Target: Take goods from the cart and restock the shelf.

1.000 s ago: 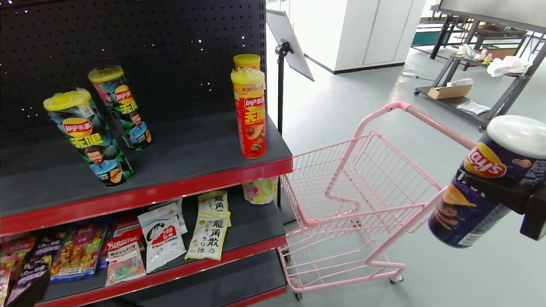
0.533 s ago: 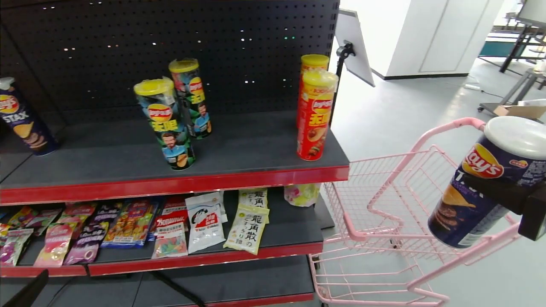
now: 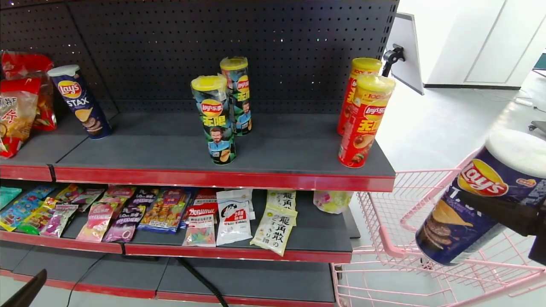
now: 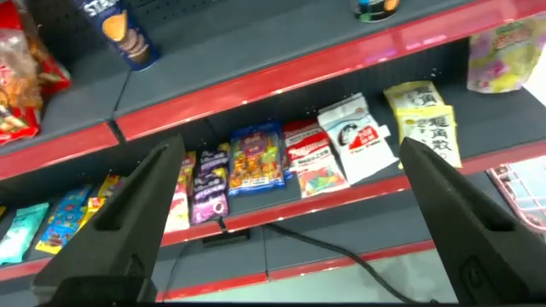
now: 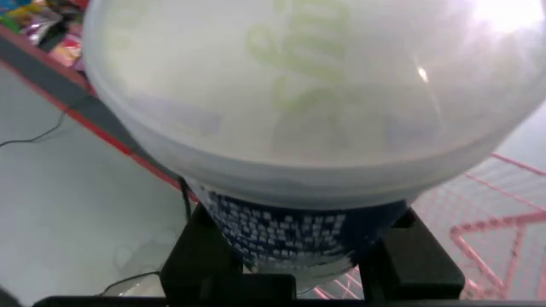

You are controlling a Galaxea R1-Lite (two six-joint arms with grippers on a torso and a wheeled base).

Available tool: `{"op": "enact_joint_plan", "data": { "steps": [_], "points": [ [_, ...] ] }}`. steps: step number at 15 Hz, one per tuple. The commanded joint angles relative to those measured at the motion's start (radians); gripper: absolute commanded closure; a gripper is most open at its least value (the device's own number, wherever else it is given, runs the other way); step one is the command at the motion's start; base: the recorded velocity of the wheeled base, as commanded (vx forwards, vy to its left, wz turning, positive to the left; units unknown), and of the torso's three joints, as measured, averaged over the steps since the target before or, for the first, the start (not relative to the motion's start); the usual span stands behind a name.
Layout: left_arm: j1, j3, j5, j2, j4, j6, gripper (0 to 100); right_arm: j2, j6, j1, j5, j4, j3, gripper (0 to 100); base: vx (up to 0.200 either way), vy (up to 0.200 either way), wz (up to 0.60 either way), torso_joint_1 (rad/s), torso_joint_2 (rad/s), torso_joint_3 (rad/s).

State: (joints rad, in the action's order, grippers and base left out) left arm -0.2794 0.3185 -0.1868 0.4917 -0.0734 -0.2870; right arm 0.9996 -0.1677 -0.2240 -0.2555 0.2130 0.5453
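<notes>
While the right hand (image 3: pixel 509 213) is clamped on one tilted dark-blue chip cylinder with a smooth white lid (image 3: pixel 452 221) above the pink wire cart (image 3: pixel 386 241), the red-edged shelf (image 3: pixel 222 179) carries five upright cylinders: two red (image 3: pixel 362 128), two teal (image 3: pixel 217 128), one dark-blue (image 3: pixel 81 102). Left hand (image 4: pixel 290 147): fingers apart, holding nothing.

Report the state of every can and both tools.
Held can: tilted, lid on.
Right tool: shut on it.
Left tool: open, holding nothing.
Shelf blue can: standing, lid on.
Green cans: standing, lids on.
Red cans: standing, lids on.
</notes>
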Motion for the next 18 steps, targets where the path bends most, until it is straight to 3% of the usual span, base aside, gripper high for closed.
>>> {"op": "enact_joint_plan", "data": {
  "steps": [1, 3, 5, 18],
  "points": [
    [0.000, 0.001, 0.000, -0.001, 0.000, 0.000, 0, -0.029, -0.032, 0.002, 0.022, -0.003, -0.018, 100, 0.000, 0.200, 0.00, -0.007, -0.01, 0.002],
    [0.000, 0.001, -0.002, -0.002, -0.002, 0.000, 0, -0.022, -0.016, -0.005, -0.016, -0.001, -0.024, 100, 0.000, 0.200, 0.00, 0.007, 0.00, -0.002],
    [0.000, 0.002, -0.002, -0.002, -0.002, 0.000, 0, -0.036, 0.022, -0.003, -0.142, -0.001, -0.039, 100, 0.000, 0.200, 0.00, 0.000, 0.00, 0.005],
    [0.002, 0.002, -0.016, -0.008, -0.002, 0.000, 0, -0.113, 0.025, -0.005, -0.153, -0.004, -0.093, 100, 0.000, 0.200, 0.00, 0.002, 0.00, 0.003]
  ]
}}
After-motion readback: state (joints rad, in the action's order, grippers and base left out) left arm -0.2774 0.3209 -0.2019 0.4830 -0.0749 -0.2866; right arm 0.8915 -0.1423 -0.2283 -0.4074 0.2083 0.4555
